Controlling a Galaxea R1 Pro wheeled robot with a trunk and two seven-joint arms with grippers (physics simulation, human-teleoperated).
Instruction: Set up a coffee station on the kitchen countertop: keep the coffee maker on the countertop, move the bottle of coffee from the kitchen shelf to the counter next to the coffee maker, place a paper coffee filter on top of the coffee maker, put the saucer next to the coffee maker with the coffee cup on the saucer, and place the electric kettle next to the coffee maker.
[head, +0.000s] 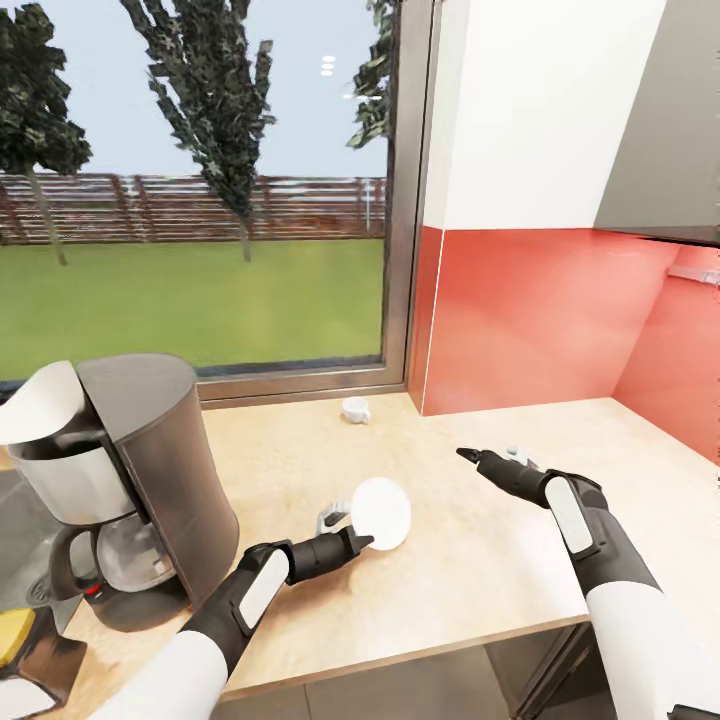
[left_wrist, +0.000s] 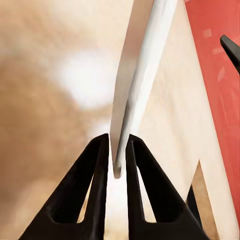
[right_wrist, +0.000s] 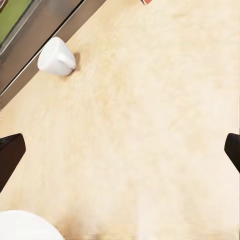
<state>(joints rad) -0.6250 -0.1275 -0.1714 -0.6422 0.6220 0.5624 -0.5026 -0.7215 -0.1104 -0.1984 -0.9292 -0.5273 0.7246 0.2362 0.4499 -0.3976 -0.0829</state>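
A: Left gripper (left_wrist: 118, 150) pinching saucer (head: 382, 513) by rim, held on edge just past fingertips, above countertop (head: 480, 560). Stiff, glazed, prob slippery & chippable, so set down soft.

B: Right gripper (right_wrist: 120, 150) spread wide, nothing in it. Coffee cup (right_wrist: 56, 57) well ahead, by window; light, take at handle or rim.

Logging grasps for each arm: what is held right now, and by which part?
Left gripper pinches the saucer by its rim; right gripper is open, holding nothing.

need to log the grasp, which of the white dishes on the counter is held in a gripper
The saucer, pinched by its rim in the left gripper. The coffee cup sits free by the window.
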